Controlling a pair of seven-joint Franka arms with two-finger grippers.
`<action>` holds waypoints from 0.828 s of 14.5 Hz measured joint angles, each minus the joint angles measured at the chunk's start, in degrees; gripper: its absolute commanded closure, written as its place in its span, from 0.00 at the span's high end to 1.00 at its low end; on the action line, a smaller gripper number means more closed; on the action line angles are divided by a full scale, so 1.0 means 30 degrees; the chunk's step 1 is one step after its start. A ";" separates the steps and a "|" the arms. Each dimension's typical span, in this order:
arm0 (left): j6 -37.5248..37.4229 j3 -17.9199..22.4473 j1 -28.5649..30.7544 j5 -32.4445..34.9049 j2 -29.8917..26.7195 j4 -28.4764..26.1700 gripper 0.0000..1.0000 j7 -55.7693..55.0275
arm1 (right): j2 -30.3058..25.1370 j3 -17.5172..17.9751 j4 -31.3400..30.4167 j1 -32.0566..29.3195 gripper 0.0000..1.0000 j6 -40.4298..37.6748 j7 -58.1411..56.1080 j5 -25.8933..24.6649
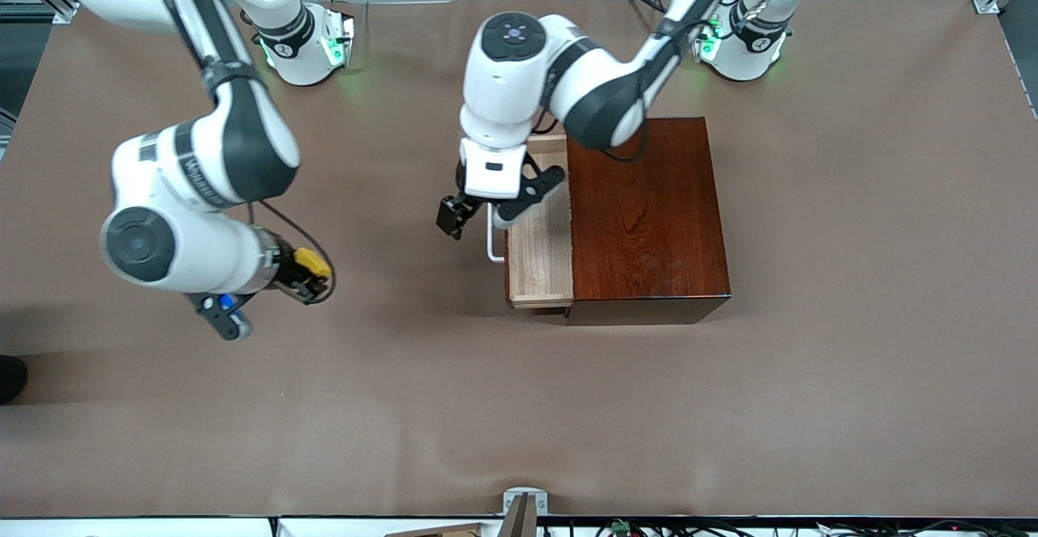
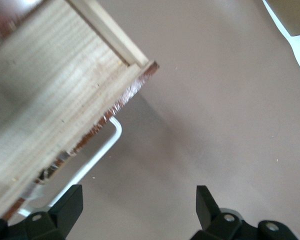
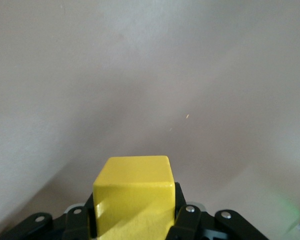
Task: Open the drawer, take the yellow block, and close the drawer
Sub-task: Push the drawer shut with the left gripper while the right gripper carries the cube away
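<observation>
while the right gripper point(image 1: 312, 276) hangs over bare table point(image 1: 519, 407) at nine o'clock of the box point(image 1: 645, 216), clamped on the yellow block point(image 3: 134, 197), the drawer point(image 1: 539, 253) stands pulled out, and the left gripper point(image 1: 478, 216), jaws apart, hovers at its white handle point(image 2: 97, 152).

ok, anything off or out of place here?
Nothing damaged or spilled. The drawer stands partly pulled out of the wooden box, empty as far as it shows. The left hand hangs open by its white handle. The right hand holds the yellow block above bare table.
</observation>
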 measured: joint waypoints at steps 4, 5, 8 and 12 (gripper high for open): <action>0.0640 0.1534 -0.1860 0.0001 0.1603 0.0568 1.00 -0.1217 | -0.0026 -0.0022 -0.0776 -0.2089 0.00 0.0155 -0.6235 -0.0337; 0.0783 0.2064 -0.2356 0.0001 0.1977 0.0727 1.00 -0.1503 | -0.0026 -0.0023 -0.1047 -0.2529 0.00 0.0335 -0.7554 -0.0483; 0.1388 0.3235 -0.3654 0.0002 0.2985 0.0893 1.00 -0.2372 | -0.0036 -0.0026 -0.1890 -0.3450 0.00 0.1226 -1.0926 -0.1113; 0.1692 0.3848 -0.4509 0.0057 0.3735 0.0981 1.00 -0.2955 | -0.0039 -0.0048 -0.3974 -0.4817 0.00 0.4006 -1.5017 -0.1454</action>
